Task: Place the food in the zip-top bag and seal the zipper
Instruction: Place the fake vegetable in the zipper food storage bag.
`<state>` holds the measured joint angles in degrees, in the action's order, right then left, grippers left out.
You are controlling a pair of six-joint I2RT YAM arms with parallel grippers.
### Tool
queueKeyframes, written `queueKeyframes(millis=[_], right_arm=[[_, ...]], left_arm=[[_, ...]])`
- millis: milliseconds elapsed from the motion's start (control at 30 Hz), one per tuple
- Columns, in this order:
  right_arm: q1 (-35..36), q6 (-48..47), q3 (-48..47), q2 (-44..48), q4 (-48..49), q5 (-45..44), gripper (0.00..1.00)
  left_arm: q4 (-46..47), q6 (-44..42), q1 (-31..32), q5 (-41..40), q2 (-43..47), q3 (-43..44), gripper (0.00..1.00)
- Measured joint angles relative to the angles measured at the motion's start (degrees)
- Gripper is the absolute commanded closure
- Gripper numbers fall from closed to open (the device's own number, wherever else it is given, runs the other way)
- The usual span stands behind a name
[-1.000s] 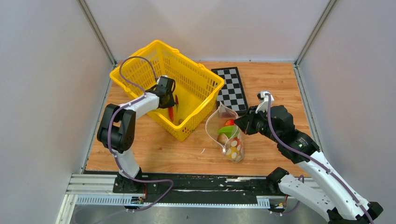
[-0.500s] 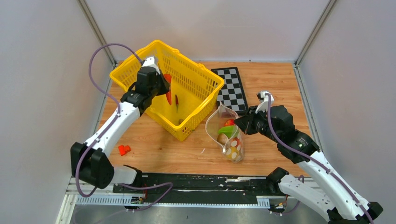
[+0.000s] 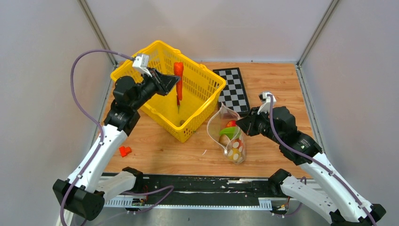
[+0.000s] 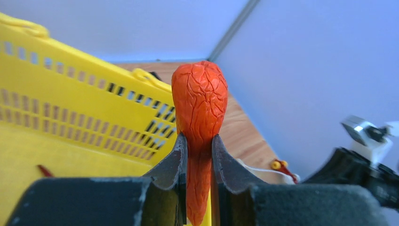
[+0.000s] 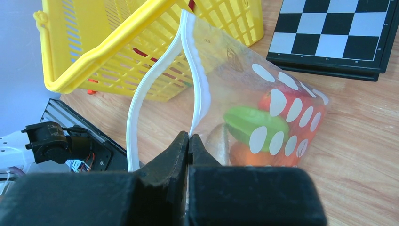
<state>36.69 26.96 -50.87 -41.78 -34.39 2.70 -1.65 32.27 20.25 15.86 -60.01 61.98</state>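
Observation:
My left gripper (image 3: 175,84) is shut on the orange carrot (image 3: 178,70) and holds it upright above the yellow basket (image 3: 207,96). In the left wrist view the carrot (image 4: 199,101) sticks up between the fingers (image 4: 175,157). A red chili (image 3: 178,100) lies in the basket. The polka-dot zip-top bag (image 3: 229,136) stands open on the table with a green pepper, a red tomato and orange and brown pieces inside. My right gripper (image 3: 241,123) is shut on the bag's zipper (image 5: 195,75) strip at the mouth, with the pepper (image 5: 254,123) showing through the plastic.
A black and white checkerboard (image 3: 232,89) lies behind the bag. A small red block (image 3: 124,151) sits on the table at the front left. Grey walls close in the left, right and back sides.
My left arm has lifted the carrot up out of the basket. The right gripper and the bag have not moved.

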Motion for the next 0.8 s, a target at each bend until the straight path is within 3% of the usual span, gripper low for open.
queueKeyframes(millis=[200,433,800], right_arm=[[0.00,0.02,0.35,0.07,0.85,0.02,1.00],[0.00,0.02,0.37,0.35,0.85,0.00,1.00],[0.00,0.24,0.44,0.35,1.29,0.09,1.00]], left_arm=[[10.62,6.84,3.74,4.79,3.32,-7.21,0.88],[23.02,14.10,15.06,1.14,4.98,-16.79,0.86],[28.79,14.64,27.74,-2.58,0.68,-17.40,0.85]])
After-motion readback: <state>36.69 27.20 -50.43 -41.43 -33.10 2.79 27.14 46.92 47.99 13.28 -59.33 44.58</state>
